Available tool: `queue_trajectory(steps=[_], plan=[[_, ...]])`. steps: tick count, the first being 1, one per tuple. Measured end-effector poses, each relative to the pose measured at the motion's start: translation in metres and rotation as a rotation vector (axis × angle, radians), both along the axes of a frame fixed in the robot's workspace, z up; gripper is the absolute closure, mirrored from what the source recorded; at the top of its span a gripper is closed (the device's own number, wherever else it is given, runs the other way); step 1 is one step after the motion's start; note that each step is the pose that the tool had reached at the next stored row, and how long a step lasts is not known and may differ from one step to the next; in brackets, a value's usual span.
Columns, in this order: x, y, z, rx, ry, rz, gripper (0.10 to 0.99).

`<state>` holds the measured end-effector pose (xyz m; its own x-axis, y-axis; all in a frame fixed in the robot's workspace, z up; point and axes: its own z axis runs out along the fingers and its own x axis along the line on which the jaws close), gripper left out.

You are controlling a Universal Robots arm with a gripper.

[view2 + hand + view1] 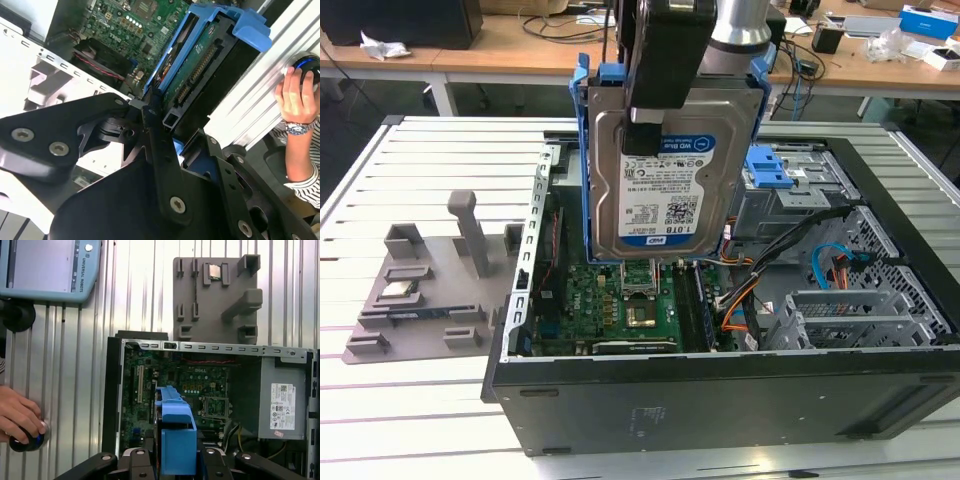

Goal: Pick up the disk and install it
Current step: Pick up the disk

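The disk [665, 190], a silver hard drive with a white-and-blue label and a bright blue bracket around its edges, hangs upright above the open computer case [720, 395]. My gripper [643, 128] comes down from above and is shut on it, with one black finger across the labelled face. In the second wrist view the black fingers [155, 125] clamp the disk [200, 65] by its edge, over the green motherboard [125, 20]. In the first wrist view the disk's blue bracket [176, 435] sits between the gripper [172, 460] arms, above the case interior.
A grey drive cage with a blue latch [790, 175] stands at the case's far corner on the exterior view's right. On the slatted table [440, 150] lies a grey fixture plate [430, 290] carrying a small square chip [400, 293]. A person's hand [20, 417] rests beside a teach pendant [47, 267].
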<state>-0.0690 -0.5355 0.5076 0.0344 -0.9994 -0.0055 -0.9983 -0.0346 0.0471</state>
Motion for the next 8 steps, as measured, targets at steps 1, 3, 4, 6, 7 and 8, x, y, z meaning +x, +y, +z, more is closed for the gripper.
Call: queue_trajectory(steps=[1,3,4,6,7,8], plan=[[0.0,-0.0017,0.0,0.0,0.0,0.0,0.718],[0.0,-0.0068,-0.0001,0.0,0.0,0.0,0.718],[0.0,-0.0093,-0.0002,0.0,0.0,0.0,0.718],[0.0,-0.015,-0.0003,0.0,0.0,0.0,0.718],[0.0,-0.018,-0.0003,-0.001,0.0,0.0,0.718],[0.0,-0.0199,-0.0004,-0.001,0.0,0.0,0.718]])
